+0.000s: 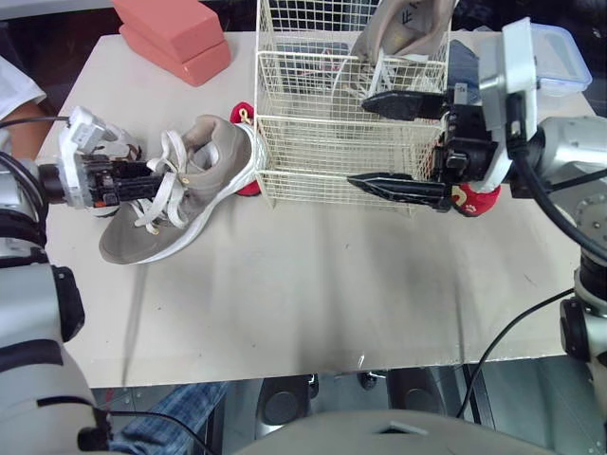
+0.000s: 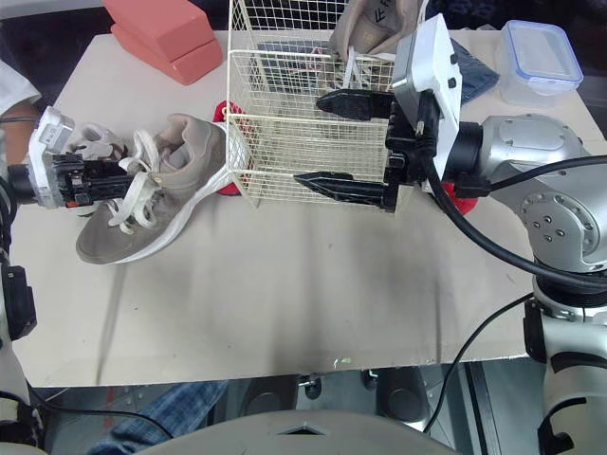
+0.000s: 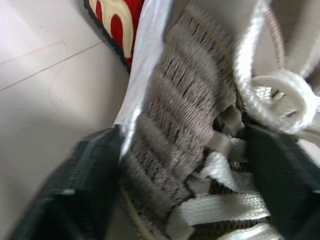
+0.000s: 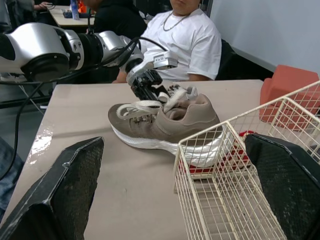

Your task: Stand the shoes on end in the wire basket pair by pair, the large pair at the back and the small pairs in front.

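Note:
A large taupe sneaker (image 1: 199,180) with white laces stands on its sole on the table, left of the white wire basket (image 1: 285,123). My left gripper (image 1: 159,185) is closing on its laced upper; the black fingers (image 3: 85,185) are either side of the tongue. Its mate (image 1: 403,33) stands on end at the back of the basket. My right gripper (image 1: 358,140) hovers open at the basket's right side, with a corner of the basket (image 4: 200,150) ahead between its fingers. One small red shoe (image 1: 248,187) lies by the sneaker's heel. Another (image 1: 477,201) lies right of the basket.
Two salmon blocks (image 1: 175,38) sit at the table's far left. A clear box with a blue lid (image 1: 560,57) and a dark cloth (image 1: 465,57) are at the far right. A person in a white shirt (image 4: 185,40) sits beyond the table's left end.

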You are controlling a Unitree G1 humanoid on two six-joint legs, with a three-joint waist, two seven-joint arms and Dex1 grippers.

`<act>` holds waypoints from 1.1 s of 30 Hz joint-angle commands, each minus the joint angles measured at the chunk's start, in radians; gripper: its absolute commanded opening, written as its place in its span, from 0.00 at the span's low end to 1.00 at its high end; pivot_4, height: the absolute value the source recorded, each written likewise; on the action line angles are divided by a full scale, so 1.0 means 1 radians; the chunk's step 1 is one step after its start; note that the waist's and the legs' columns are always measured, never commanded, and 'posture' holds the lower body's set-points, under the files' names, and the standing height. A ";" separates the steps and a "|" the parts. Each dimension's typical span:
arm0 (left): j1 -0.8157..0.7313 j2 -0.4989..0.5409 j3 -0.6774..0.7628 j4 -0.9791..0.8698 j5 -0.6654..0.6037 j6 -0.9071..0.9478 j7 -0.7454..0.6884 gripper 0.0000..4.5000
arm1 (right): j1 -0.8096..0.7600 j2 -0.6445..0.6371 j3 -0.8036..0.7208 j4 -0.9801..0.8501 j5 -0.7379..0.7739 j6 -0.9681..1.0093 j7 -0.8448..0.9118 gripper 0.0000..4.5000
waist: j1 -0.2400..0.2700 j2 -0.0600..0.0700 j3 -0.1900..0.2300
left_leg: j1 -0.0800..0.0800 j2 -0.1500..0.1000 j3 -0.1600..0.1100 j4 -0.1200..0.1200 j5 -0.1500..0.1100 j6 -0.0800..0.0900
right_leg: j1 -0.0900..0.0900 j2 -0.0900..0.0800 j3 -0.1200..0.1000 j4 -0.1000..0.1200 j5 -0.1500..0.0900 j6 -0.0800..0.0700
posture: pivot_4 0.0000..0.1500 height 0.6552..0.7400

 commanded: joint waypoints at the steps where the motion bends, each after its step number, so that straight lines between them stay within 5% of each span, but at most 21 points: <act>1: 0.031 0.000 -0.066 -0.022 -0.015 0.015 -0.020 0.46 | -0.004 -0.006 -0.004 -0.021 -0.005 -0.020 0.003 1.00 | 0.000 0.000 0.000 | 0.000 0.000 0.000 0.000 0.000 0.000 | 0.000 0.000 0.000 0.000 0.000 0.000 | 1.00 0.36; 6: 0.022 0.005 -0.028 -0.018 -0.052 0.025 -0.020 0.11 | -0.013 0.005 0.003 -0.009 -0.022 -0.030 0.002 1.00 | 0.002 0.000 0.000 | -0.001 0.000 0.000 0.000 -0.001 0.001 | 0.000 -0.001 0.000 0.000 0.000 0.000 | 1.00 0.36; 23: 0.151 0.230 0.359 -0.316 -0.455 0.397 -0.020 0.11 | -0.021 0.037 -0.003 0.035 -0.052 -0.072 0.003 1.00 | -0.011 -0.003 0.001 | -0.002 0.000 -0.002 0.001 -0.001 0.001 | -0.001 -0.001 -0.001 0.000 0.000 0.000 | 1.00 0.36; 29: 0.057 0.042 0.537 -0.520 -0.514 0.336 0.315 0.11 | -0.039 0.078 -0.032 0.081 -0.114 -0.147 -0.059 1.00 | 0.010 -0.003 0.001 | -0.002 0.000 -0.004 0.003 0.000 0.001 | 0.001 -0.001 0.000 0.001 0.000 0.000 | 1.00 0.36; 33: -0.058 -0.175 0.583 -0.633 -0.510 0.204 0.584 0.11 | -0.042 0.101 -0.061 0.086 -0.138 -0.169 -0.121 1.00 | 0.013 -0.004 0.001 | -0.004 -0.001 -0.004 0.005 0.000 0.001 | 0.001 -0.001 -0.001 0.001 0.000 0.000 | 1.00 0.36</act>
